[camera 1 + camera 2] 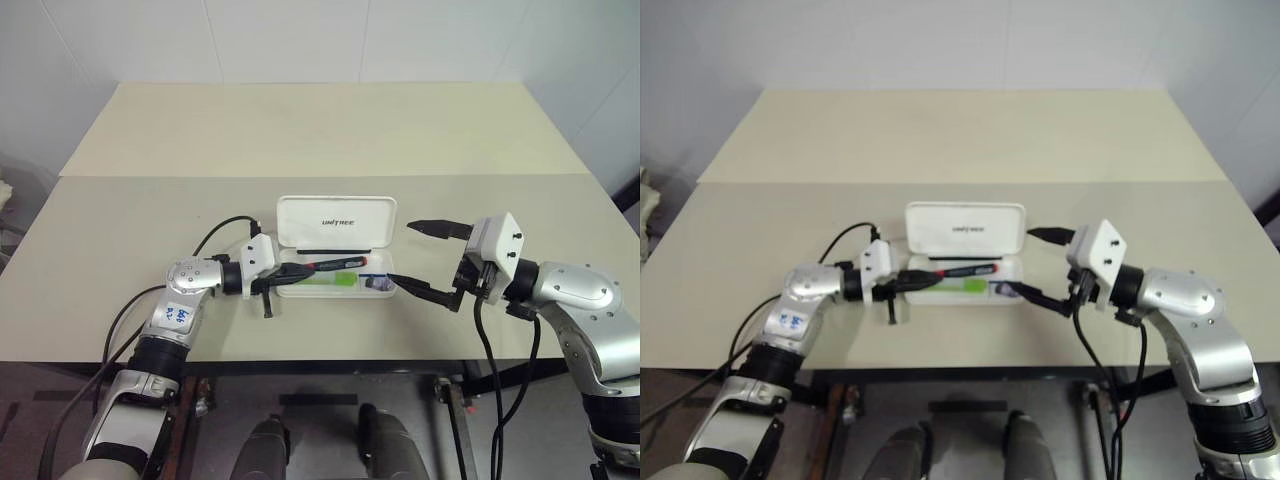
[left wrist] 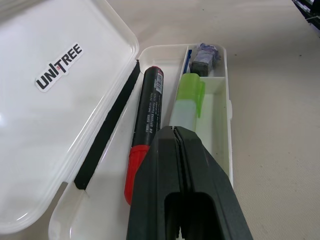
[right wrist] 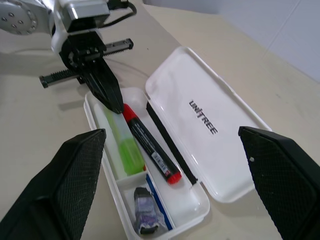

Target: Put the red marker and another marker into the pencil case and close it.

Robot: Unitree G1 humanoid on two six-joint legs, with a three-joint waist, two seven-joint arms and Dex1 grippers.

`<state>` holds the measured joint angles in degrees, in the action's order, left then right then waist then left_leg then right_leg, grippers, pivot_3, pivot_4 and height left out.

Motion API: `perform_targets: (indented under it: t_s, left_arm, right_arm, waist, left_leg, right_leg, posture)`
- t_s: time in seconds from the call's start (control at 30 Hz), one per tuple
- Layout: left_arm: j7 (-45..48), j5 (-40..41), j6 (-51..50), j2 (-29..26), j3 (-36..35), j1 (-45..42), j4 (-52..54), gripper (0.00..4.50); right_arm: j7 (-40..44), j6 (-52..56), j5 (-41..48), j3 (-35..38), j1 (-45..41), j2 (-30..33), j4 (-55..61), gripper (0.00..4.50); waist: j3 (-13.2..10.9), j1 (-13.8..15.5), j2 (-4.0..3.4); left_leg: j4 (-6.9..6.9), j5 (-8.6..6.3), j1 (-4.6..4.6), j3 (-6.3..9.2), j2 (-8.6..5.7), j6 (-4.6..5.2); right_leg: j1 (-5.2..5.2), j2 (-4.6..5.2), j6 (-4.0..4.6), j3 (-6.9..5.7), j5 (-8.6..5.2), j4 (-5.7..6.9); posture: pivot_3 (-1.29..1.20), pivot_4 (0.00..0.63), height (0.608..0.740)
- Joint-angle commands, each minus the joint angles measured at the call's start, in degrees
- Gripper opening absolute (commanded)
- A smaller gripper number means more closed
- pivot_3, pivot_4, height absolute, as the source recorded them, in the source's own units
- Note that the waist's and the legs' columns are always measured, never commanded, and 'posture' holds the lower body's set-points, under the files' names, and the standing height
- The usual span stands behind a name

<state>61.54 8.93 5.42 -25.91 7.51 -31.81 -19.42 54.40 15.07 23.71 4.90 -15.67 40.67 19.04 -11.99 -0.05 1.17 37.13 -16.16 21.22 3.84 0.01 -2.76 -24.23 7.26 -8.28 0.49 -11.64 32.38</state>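
The left gripper (image 3: 111, 97) has its two black fingers pressed flat together with nothing between them. Its tip sits low over the left end of the tray of the white hard plastic pencil case (image 1: 337, 218), just above the near ends of the two markers; whether it touches either one cannot be told. The left wrist is bent so the gripper points across toward the robot's right and slightly downward, the forearm reaching in from the left over the pale beige table (image 1: 300, 130).

The right gripper (image 1: 428, 260) stands spread wide, its fingers far apart and empty. One fingertip hangs beside the right edge of the raised lid, the other near the right end of the tray, so the gap between them faces the case's right end without touching it. The right forearm comes in from the right, held about level and pointing toward the robot's left.

The case lies open in the middle of the table, its lid with dark "UNITREE" lettering tipped back away from the robot. Inside the tray, the slim black-barrelled red marker (image 2: 145, 125) lies lengthwise on the lid side, and the chunky lime-green marker (image 2: 188, 100) lies parallel, just beside it on the near side. A small dark purplish object (image 3: 146, 210) sits in the compartment at the tray's right end.
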Motion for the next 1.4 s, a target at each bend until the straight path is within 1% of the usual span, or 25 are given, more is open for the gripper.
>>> perform_targets:
  t_s: [0.03, 0.13, 0.2, 0.4, 0.67, 0.87, 0.97, 1.07, 1.2, 1.3, 1.4]
  left_arm:
    - [3.22, 1.66, -1.59, -1.11, 0.86, 2.28, 3.12, 0.02]
    - [7.55, 5.18, -3.99, -2.38, 0.9, 5.18, 8.17, 0.02]
    - [8.16, 5.75, -5.15, -2.83, 0.63, 5.96, 9.59, 0.02]
    - [8.15, 5.93, -6.07, -3.49, -0.35, 6.57, 10.4, 0.02]
    - [6.52, 11.6, -7.27, -1.99, -4.34, 6.73, 13.85, 0.02]
    - [6.06, 14.79, -10.75, -5.23, -8.64, 7.9, 17.44, 0.02]
    - [4.88, 13.93, -8.52, -8.91, -13.42, 7.96, 12.22, 0.02]
    - [1.7, 12.24, -6.03, -10.22, -15.94, 6.49, 5.88, 0.02]
    - [-2.98, 9.65, -3.44, -9.99, -17.03, 3.33, -1.55, 0.02]
    - [-6.88, 6.94, -1.24, -9.29, -16.39, -0.2, -7.13, 0.02]
    - [-10.14, 3.98, 0.66, -7.0, -14.62, -5.28, -13.62, 0.02]
  right_arm:
    - [0.85, -3.12, -0.08, 0.6, 0.42, -0.39, -0.75, 4.5]
    - [1.66, -5.65, -0.57, 0.46, 1.01, -0.86, -2.84, 4.5]
    - [1.87, -6.38, -0.7, 0.22, 0.85, -1.07, -3.49, 4.5]
    - [1.76, -6.58, -0.72, -0.52, -0.09, -1.55, -3.75, 4.5]
    - [1.54, -5.42, -0.15, -1.08, -0.98, -1.57, -3.0, 4.5]
    - [1.73, -4.67, 0.13, -1.22, -1.43, -1.14, -2.93, 4.5]
    - [2.1, -4.66, 0.06, -0.96, -1.81, -0.74, -3.62, 4.5]
    - [2.63, -5.04, 0.0, -0.62, -1.99, -0.38, -4.54, 4.5]
    - [3.44, -5.82, -0.06, -0.29, -2.1, -0.04, -5.86, 4.5]
    - [3.97, -6.52, -0.27, -0.12, -2.07, 0.07, -6.69, 4.5]
    - [4.49, -7.23, -0.5, 0.1, -1.93, 0.21, -7.42, 4.5]
  waist:
    - [0.0, -0.01, 0.0]
    - [0.0, -0.35, 0.0]
    - [-0.01, -0.22, -0.01]
    - [-0.01, -0.11, -0.01]
    - [-0.01, -0.13, -0.01]
    - [-0.01, -0.23, -0.01]
    - [-0.01, -0.23, -0.01]
    - [-0.01, -0.23, -0.01]
    - [-0.01, 0.22, 0.0]
    - [-0.02, 0.18, 0.01]
    - [-0.02, 0.15, 0.02]
  left_leg:
    - [-0.01, 0.0, 0.0, 0.0, 0.0, 0.0]
    - [-0.04, -0.01, 0.03, 0.0, 0.0, 0.0]
    - [-0.07, -0.02, 0.03, 0.0, 0.02, 0.01]
    - [-0.01, -0.01, 0.07, 0.0, 0.02, 0.01]
    - [-0.05, -0.02, 0.09, 0.0, 0.02, 0.01]
    - [-0.06, -0.02, 0.07, 0.0, 0.02, 0.01]
    - [-0.04, -0.01, 0.07, 0.0, 0.02, 0.01]
    - [-0.06, -0.01, 0.04, 0.0, 0.02, 0.01]
    - [-0.03, -0.01, 0.09, 0.01, 0.01, 0.01]
    - [-0.05, -0.02, 0.13, 0.01, 0.0, 0.0]
    - [-0.05, -0.02, 0.13, 0.01, 0.0, 0.0]
  right_leg:
    - [0.0, 0.0, 0.0, 0.0, 0.0, -0.02]
    - [-0.02, 0.0, 0.0, 0.0, 0.0, -0.07]
    - [-0.04, -0.01, 0.01, -0.01, -0.01, -0.07]
    - [-0.08, 0.0, 0.19, -0.01, -0.1, -0.05]
    - [-0.08, 0.0, 0.11, -0.01, -0.07, -0.07]
    - [-0.08, -0.01, 0.12, -0.01, -0.07, -0.05]
    - [-0.09, -0.01, 0.19, -0.01, -0.11, -0.04]
    - [-0.09, -0.01, 0.2, -0.01, -0.11, -0.03]
    - [-0.09, 0.0, 0.12, -0.02, -0.07, -0.06]
    - [-0.09, 0.01, -0.05, -0.04, 0.03, -0.09]
    - [-0.09, 0.0, -0.08, -0.06, 0.04, -0.1]
  posture:
    - [0.0, 0.15, 0.74]
    - [0.0, 0.15, 0.74]
    - [0.0, 0.15, 0.74]
    - [0.0, 0.15, 0.74]
    - [0.0, 0.15, 0.74]
    - [0.0, 0.15, 0.74]
    - [0.0, 0.15, 0.74]
    - [0.0, 0.15, 0.74]
    - [0.0, 0.15, 0.74]
    - [0.0, 0.15, 0.74]
    - [0.0, 0.15, 0.74]
